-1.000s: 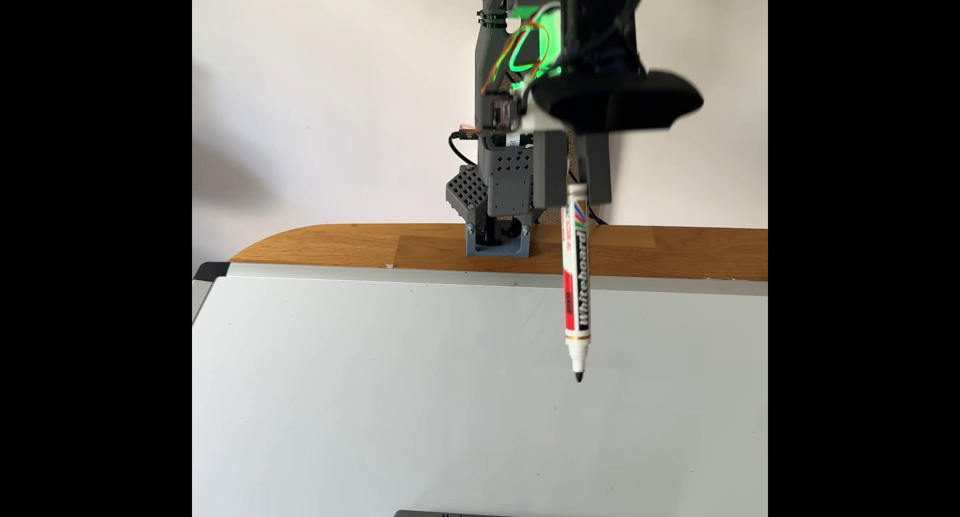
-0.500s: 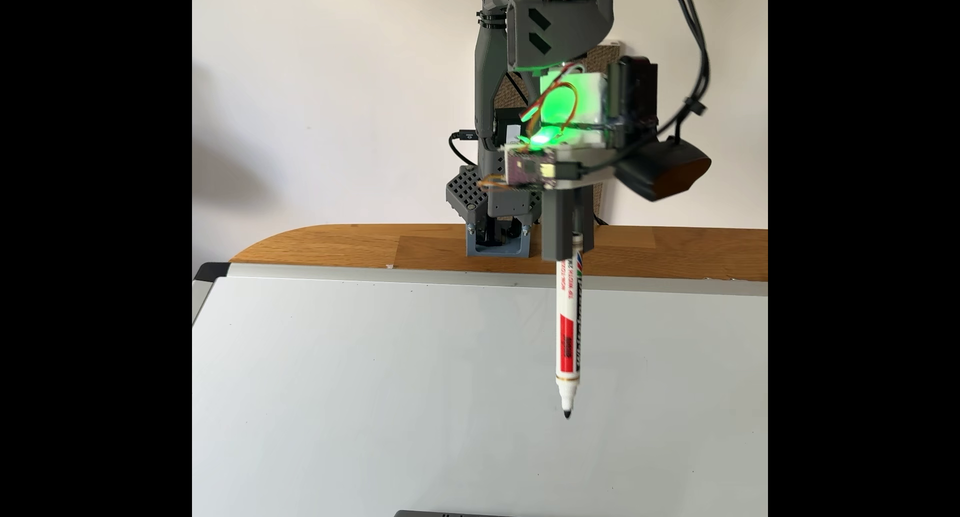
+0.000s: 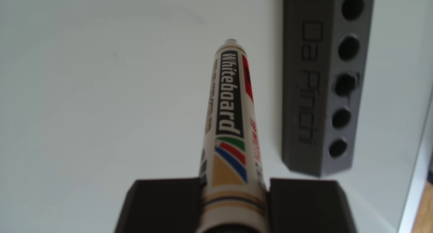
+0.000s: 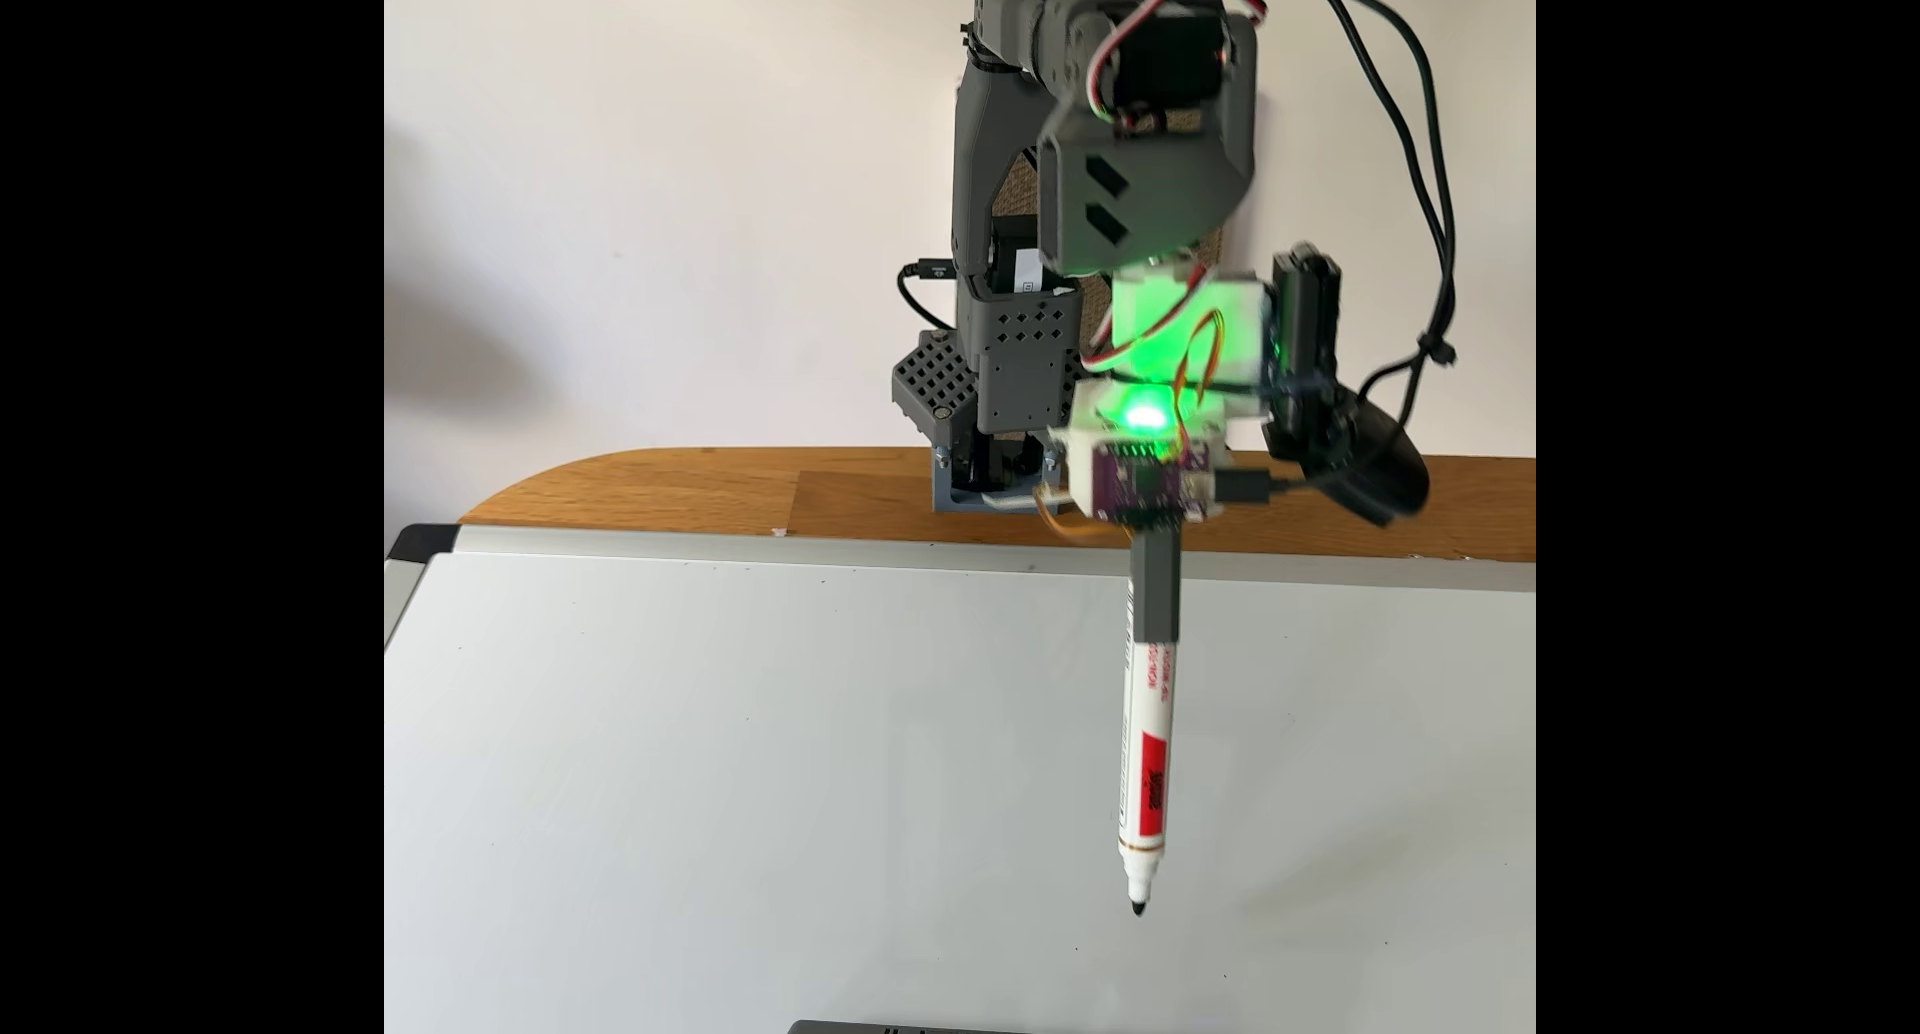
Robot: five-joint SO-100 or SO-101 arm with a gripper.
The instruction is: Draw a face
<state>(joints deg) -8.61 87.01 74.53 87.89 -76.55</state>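
My gripper [image 4: 1153, 634] points down over the whiteboard [image 4: 727, 785], shut on the top end of a white whiteboard marker [image 4: 1146, 764]. The marker hangs almost upright, its black tip [image 4: 1139, 907] at the right of the board's middle; I cannot tell if it touches the surface. In the other view the dark fingers [image 3: 164, 205] clamp the marker [image 3: 232, 106] on both sides of my gripper [image 3: 234, 180], and the tip [image 3: 230, 40] points away over the whiteboard [image 3: 93, 106]. The face is out of view; the board near the tip carries no ink.
A dark grey block [image 3: 311, 95] with raised lettering and a row of round holes lies on the board to the marker's right; its edge shows at the bottom as the block [image 4: 894, 1027]. The arm's base [image 4: 992, 473] stands on a wooden table [image 4: 675, 494] behind the board.
The arm has come down and forward. The marker, still gripped, moved lower in the fixed view, its tip travelling toward the near part of the board and slightly left.
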